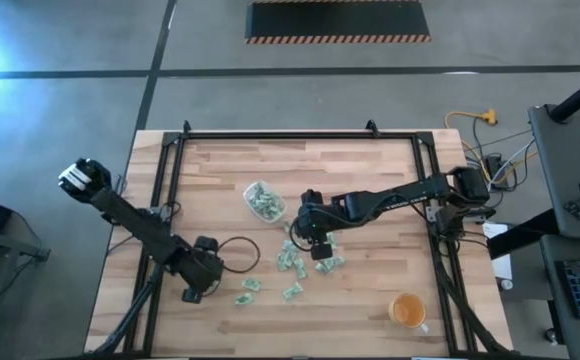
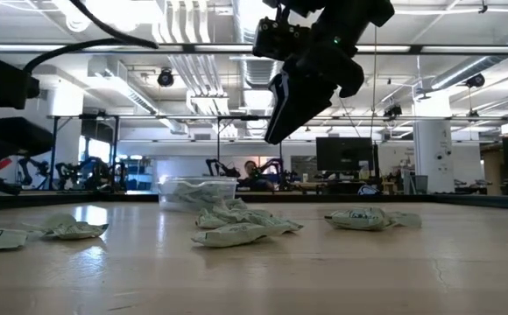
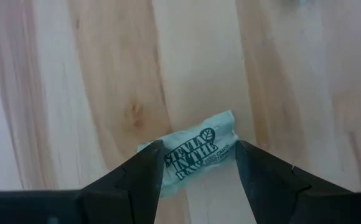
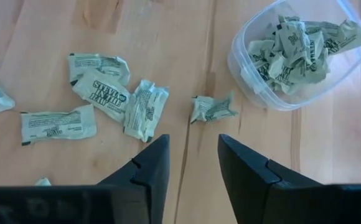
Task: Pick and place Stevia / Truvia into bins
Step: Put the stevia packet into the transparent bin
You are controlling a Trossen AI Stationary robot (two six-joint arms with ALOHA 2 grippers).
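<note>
1. Pale green paper Stevia packets (image 1: 300, 266) lie scattered low of centre in the high view; more fill the clear round-cornered plastic tub (image 1: 263, 200) just above.
2. The left gripper (image 3: 199, 177) stands parted around one packet (image 3: 194, 147).
3. The right gripper (image 4: 193, 168) hangs open, empty, over the scatter.

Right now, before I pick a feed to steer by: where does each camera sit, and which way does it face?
High: overhead, straight down; both arms, clear tub, orange cup.
Low: table height, level towards the room; right gripper hangs above packets.
Left wrist: down past the open left gripper, which straddles a Stevia packet.
Right wrist: down past the open right gripper.
Shared: the right wrist, high and low views all show the tub.
</note>
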